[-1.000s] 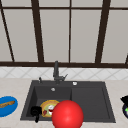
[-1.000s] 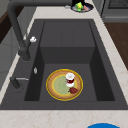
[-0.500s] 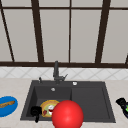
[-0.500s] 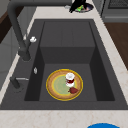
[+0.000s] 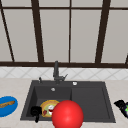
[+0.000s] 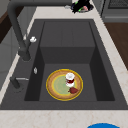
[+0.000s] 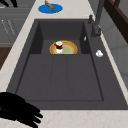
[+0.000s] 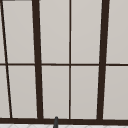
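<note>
Your left hand [image 5: 35, 111] hangs at the near left edge of the sink [image 5: 90, 100], just beside the yellow plate [image 5: 47, 108] with the small cup [image 6: 70, 78] in the basin; I cannot tell how its fingers stand. Your right hand [image 5: 121, 105] is held far right above the counter [image 5: 117, 87], fingers stretched out, relaxed, over a small green thing [image 5: 126, 109].

A large window [image 8: 70, 62] with dark brown bars dividing pale, blank panes. At the bottom edge, the dark tip of a tap [image 8: 55, 122] rises before the lower frame
</note>
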Controlling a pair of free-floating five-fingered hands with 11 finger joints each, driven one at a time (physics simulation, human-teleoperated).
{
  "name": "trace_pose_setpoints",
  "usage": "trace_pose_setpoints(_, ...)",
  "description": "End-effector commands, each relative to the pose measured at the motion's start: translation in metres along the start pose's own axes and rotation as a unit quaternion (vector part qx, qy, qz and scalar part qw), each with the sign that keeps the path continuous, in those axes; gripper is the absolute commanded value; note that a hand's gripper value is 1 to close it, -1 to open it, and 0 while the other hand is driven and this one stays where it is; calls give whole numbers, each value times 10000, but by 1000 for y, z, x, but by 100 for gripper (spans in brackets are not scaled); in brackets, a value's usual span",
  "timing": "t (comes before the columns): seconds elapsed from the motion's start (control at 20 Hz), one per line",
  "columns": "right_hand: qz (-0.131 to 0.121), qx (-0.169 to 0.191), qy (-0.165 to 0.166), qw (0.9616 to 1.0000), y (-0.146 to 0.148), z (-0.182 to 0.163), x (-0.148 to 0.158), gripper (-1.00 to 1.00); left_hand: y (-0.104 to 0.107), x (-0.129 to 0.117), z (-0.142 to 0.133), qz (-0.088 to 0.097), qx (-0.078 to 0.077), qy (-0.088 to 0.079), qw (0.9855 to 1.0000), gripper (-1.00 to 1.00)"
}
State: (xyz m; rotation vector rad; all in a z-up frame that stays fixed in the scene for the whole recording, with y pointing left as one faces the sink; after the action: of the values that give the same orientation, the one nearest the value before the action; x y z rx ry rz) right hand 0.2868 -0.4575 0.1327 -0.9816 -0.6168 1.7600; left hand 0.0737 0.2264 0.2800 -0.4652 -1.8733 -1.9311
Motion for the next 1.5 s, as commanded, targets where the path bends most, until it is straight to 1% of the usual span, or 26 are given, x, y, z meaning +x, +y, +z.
trace_pose_setpoints(0.0, -618, -26, -193, 9979, 4, 11, 9, -100, 0, 0, 0, 0, 0, 0, 10000, 0)
trace_pose_setpoints(0.3, -892, -96, -422, 9951, 7, 24, 25, -100, 0, 0, 0, 0, 0, 0, 10000, 0)
trace_pose_setpoints(0.45, -1049, -125, -542, 9929, 9, 29, 33, -100, 0, 0, 0, 0, 0, 0, 10000, 0)
trace_pose_setpoints(0.6, -1150, -129, -740, 9905, 6, 28, 45, -100, 0, 0, 0, 0, 0, 0, 10000, 0)
trace_pose_setpoints(0.65, -1198, -119, -782, 9896, 10, 31, 45, -100, 0, 0, 0, 0, 0, 0, 10000, 0)
trace_pose_setpoints(0.7, -1197, -251, -817, 9891, 12, 29, 53, -100, 0, 0, 0, 0, 0, 0, 10000, 0)
trace_pose_setpoints(0.75, -1055, -232, -768, 9912, 11, 26, 48, -100, 0, 0, 0, 0, 0, 0, 10000, 0)
trace_pose_setpoints(0.8, -965, -180, -740, 9924, 10, 27, 50, -100, 0, 0, 0, 0, 0, 0, 10000, 0)
trace_pose_setpoints(0.9, -891, -170, -676, 9936, 9, 28, 50, -100, 0, 0, 0, 0, 0, 0, 10000, 0)
trace_pose_setpoints(1.0, -912, -170, -731, 9930, 9, 28, 52, -100, 0, 0, 0, 0, 0, 0, 10000, 0)
trace_pose_setpoints(1.05, -915, -175, -737, 9929, 6, 29, 59, -100, 0, 0, 0, 0, 0, 0, 10000, 0)
trace_pose_setpoints(1.2, -902, -221, -713, 9931, 4, 30, 70, -100, 0, 0, 0, 0, 0, 0, 10000, 0)
trace_pose_setpoints(1.35, -917, -133, -670, 9934, -12, 30, 87, -100, 0, 0, 0, 0, 0, 0, 10000, 0)
trace_pose_setpoints(1.45, -988, -96, -693, 9926, -20, 35, 93, -100, 0, 0, 0, 0, 0, 0, 10000, 0)
